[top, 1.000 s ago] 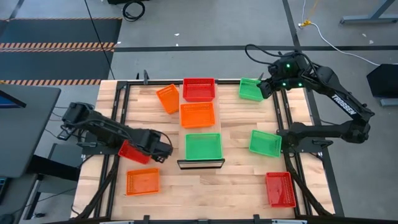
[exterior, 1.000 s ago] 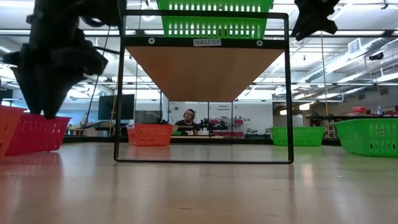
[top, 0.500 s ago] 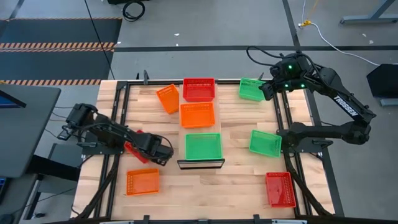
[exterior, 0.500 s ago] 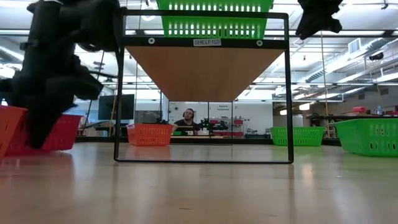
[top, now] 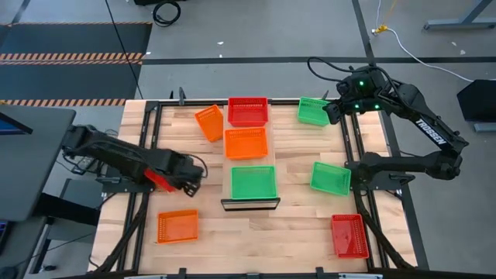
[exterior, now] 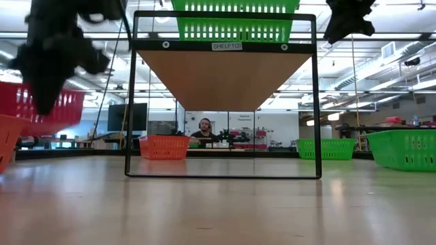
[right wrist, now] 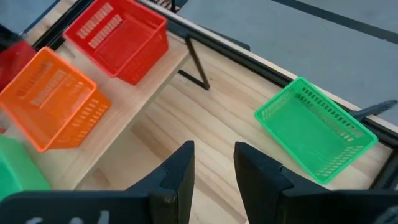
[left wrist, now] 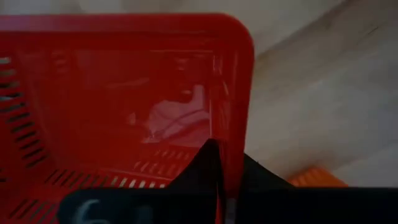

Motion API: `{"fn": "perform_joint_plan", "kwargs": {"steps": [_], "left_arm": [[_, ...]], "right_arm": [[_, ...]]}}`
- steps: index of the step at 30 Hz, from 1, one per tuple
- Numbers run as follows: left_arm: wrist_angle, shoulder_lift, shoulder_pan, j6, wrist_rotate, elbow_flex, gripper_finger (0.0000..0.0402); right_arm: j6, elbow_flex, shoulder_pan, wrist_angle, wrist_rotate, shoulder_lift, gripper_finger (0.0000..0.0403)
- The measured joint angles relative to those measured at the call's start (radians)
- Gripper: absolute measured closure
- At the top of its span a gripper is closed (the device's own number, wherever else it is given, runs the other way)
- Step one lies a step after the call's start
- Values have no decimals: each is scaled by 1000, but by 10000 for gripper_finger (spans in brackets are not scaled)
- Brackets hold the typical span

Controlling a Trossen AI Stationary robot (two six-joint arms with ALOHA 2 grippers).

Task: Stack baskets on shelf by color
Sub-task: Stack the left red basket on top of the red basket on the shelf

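Observation:
My left gripper (top: 188,177) is shut on a red basket (top: 159,180) above the table's left part; the basket also shows in the low view (exterior: 51,109) and the left wrist view (left wrist: 112,106). My right gripper (right wrist: 214,165) is open and empty, high over the far right corner near a green basket (right wrist: 317,127) that rests on the table. The shelf (top: 275,159) runs near to far in the middle and bears a red basket (top: 248,111), an orange basket (top: 246,142) and a green basket (top: 253,182). My left gripper pinches one side wall of the red basket near a corner (left wrist: 231,140), one finger (left wrist: 208,163) inside the basket and one outside. The basket is lifted clear of the table and tilted, seen nearly edge-on from above.
On the table lie an orange basket (top: 209,122) left of the shelf, an orange basket (top: 177,226) at the near left, a green basket (top: 331,177) right of the shelf and a red basket (top: 349,235) at the near right. Black frame rails run along both sides.
My left gripper has gone up and a little toward the table's left edge with the red basket. The basket stood on the table a second ago; it has tipped and now hangs clear of the tabletop.

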State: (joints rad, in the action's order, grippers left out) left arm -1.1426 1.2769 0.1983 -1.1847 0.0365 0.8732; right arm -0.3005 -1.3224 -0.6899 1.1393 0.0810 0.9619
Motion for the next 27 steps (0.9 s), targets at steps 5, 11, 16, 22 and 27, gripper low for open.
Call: {"fn": "perform_joint_plan", "kwargs": {"steps": [5, 11, 16, 22, 27], "left_arm": [[-124, -101, -62, 299, 108, 129, 398], [-182, -114, -149, 817, 241, 348, 399], [-116, -113, -220, 1430, 289, 470, 394], [29, -112, -346, 1900, 234, 537, 394], [122, -95, -431, 2099, 116, 551, 398]], "right_arm": [[-14, 0, 0, -2, -38, 0, 285], [-65, 0, 1, -46, -35, 2, 285], [-121, 0, 17, -102, -35, 2, 285], [-172, 0, 70, -233, 21, 8, 285], [-118, 0, 174, -518, 204, 60, 285]]}}
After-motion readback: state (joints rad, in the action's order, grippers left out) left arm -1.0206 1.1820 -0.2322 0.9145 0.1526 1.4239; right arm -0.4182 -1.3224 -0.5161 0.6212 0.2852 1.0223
